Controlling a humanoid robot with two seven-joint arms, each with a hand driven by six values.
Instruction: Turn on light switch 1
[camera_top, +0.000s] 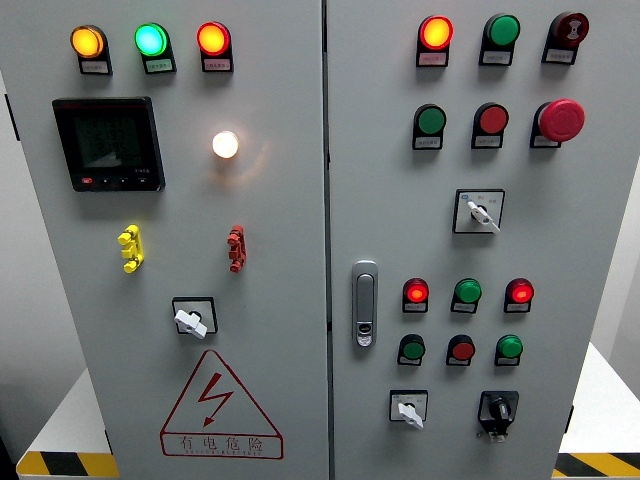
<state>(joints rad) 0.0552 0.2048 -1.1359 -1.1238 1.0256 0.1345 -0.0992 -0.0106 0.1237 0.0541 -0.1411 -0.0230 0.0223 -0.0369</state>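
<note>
Grey control cabinet (280, 330) fills the head view; its lower edge is cut off. Label print under the lamps is too small to read, so which control is switch 1 cannot be told. Neither robot hand shows, state unknown. Left door: yellow toggle (130, 248), red toggle (236, 248), one white lamp (225, 144) lit.

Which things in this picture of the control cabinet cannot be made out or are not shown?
- Head view: the small labels under the lamps are too small to read, so which control is switch 1 cannot be told.
- The black display is dark and its content blurred.
- The cabinet's bottom is cut off by the lower edge.
- Neither robot hand is in view.
</note>
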